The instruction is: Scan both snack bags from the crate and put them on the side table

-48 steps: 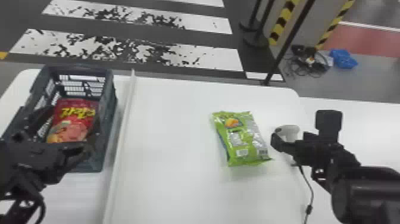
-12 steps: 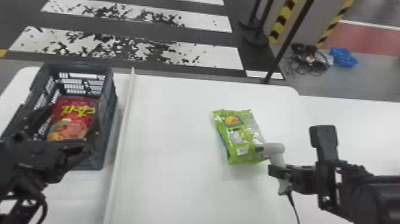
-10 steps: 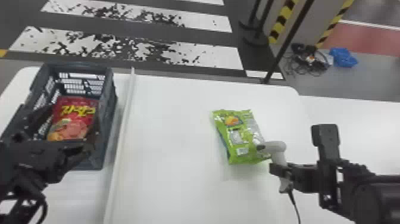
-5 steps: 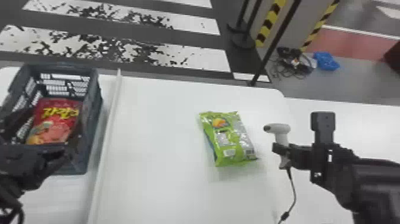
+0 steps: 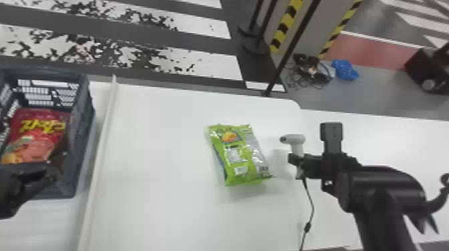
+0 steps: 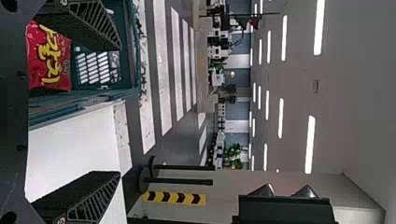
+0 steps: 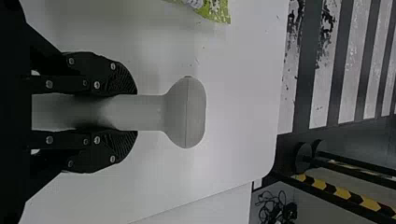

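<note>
Right fingers (image 7: 119, 80) hold the scanner (image 7: 187, 112) by its handle, likely keeping its nose clear; green bag (image 5: 234, 153) lies right of the crate (image 5: 83, 133), red bag (image 5: 36, 137) inside, left fingers (image 6: 86, 23) wide near it.

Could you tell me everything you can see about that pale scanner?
The handheld scanner is pale grey, seemingly smooth plastic, with a rounded, seamed head on a straight handle. The right pincer grips the handle between two fingers. The scanner is roughly upright, its head towards the green snack bag without touching it. A dark cable hangs below.
</note>
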Robot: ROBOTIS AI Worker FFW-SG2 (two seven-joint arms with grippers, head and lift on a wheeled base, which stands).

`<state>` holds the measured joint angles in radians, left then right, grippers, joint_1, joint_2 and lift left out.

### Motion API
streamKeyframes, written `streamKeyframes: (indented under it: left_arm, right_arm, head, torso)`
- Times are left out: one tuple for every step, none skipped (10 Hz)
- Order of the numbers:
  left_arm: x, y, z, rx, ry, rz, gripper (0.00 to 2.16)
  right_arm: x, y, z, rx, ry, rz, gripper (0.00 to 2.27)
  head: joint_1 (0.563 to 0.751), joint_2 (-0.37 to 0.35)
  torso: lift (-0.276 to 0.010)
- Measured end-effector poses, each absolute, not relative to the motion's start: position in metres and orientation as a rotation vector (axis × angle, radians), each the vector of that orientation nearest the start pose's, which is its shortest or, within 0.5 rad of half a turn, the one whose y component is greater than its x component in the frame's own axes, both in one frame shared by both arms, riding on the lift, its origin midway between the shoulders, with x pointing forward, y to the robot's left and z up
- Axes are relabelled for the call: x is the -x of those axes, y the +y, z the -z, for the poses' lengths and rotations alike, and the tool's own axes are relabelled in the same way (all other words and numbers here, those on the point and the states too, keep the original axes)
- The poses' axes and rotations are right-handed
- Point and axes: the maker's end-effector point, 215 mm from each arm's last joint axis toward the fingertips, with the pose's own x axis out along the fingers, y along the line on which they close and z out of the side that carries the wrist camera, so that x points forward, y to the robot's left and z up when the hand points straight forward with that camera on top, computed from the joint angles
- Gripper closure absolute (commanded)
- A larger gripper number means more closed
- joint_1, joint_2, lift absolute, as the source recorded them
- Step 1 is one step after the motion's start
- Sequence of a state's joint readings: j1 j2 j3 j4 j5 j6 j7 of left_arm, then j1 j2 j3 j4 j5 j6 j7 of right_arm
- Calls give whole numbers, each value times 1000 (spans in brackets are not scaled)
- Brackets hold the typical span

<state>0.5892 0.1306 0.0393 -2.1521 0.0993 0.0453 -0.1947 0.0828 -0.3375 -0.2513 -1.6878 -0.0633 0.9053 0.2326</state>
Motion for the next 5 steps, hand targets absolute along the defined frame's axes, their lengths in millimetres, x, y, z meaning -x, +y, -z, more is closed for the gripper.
streamKeyframes:
  left_arm:
    - [-418,211,330,-28,56,233,39]
    - [-418,211,330,-29,57,232,39]
    - [-418,211,330,-30,56,232,39]
    - [-418,212,329,-30,55,232,39]
    - [-419,212,329,-30,55,231,39]
  right_arm:
    - [-469,-461,515,90,834,108,2250]
    - [-471,-462,522,99,848,106,2250]
    - [-472,-462,526,104,857,106,2172]
    - [-472,-462,528,106,859,106,1673]
    - [-474,-463,527,110,848,112,718]
  head:
    - [695,-307]
    - [695,-307]
    - [695,-307]
    - [695,-306]
    - [695,-307]
  torso:
    - [-87]
    - [-87]
    - [-87]
    - [-87]
    - [-87]
